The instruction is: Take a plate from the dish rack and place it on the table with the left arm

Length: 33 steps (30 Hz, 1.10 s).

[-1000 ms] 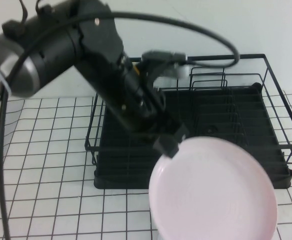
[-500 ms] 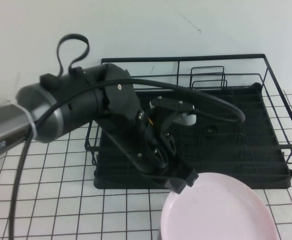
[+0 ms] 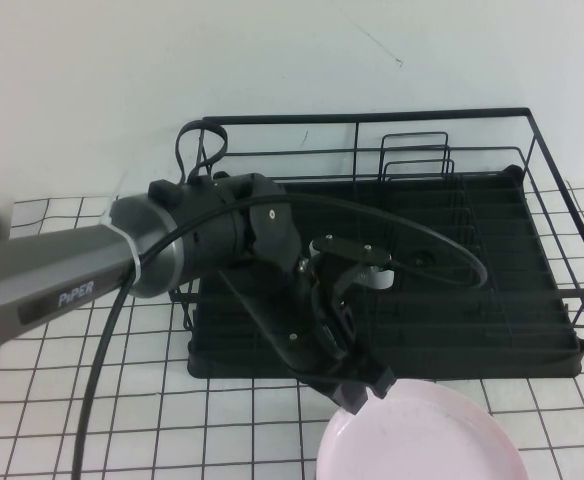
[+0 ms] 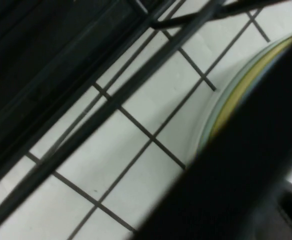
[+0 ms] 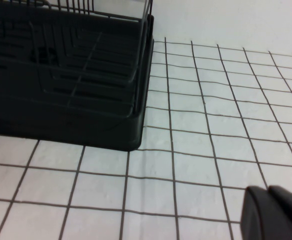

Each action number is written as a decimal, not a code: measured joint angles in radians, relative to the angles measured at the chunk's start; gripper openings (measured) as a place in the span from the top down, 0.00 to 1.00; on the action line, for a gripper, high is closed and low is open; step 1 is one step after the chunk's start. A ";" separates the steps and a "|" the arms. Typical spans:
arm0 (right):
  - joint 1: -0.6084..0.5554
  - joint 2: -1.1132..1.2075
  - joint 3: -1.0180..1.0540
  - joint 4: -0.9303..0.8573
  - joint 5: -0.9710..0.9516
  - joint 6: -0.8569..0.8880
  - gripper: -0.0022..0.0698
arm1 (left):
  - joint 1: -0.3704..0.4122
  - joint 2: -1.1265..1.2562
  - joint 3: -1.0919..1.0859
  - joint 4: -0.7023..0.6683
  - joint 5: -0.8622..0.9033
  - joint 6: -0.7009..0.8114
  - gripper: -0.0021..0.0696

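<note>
The pale pink plate (image 3: pixel 422 440) hangs low over the table (image 3: pixel 42 420), just in front of the black dish rack (image 3: pixel 562 210). Its near part runs out of the high view. My left gripper (image 3: pixel 362 383) is shut on the plate's far left rim. In the left wrist view a black finger (image 4: pixel 246 170) fills the corner beside the plate's rim (image 4: pixel 221 107), with the rack's wires (image 4: pixel 86 90) over the tiled table. My right gripper (image 5: pixel 275 214) shows only in the right wrist view, shut and empty, low over the table (image 5: pixel 211 140) to the right of the rack (image 5: pixel 76 100).
The rack's upright plate-holder loops (image 3: pixel 417 155) stand empty at its back right. A white wall rises behind the rack. The left arm's black cable (image 3: pixel 97 380) hangs down over the table on the left.
My left arm has swung down and forward, carrying the plate from above the rack's front edge to low over the table in front of it. The plate now lies flatter.
</note>
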 joint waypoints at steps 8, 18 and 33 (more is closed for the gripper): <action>0.000 0.000 0.000 0.000 0.000 0.000 0.97 | 0.000 0.007 0.000 0.001 0.015 0.005 0.95; 0.000 0.000 0.000 0.000 0.000 0.000 0.97 | 0.000 0.007 -0.021 -0.001 0.059 0.011 0.32; 0.000 0.000 0.000 0.000 0.000 0.000 0.97 | 0.000 -0.186 -0.139 0.001 0.100 0.011 0.96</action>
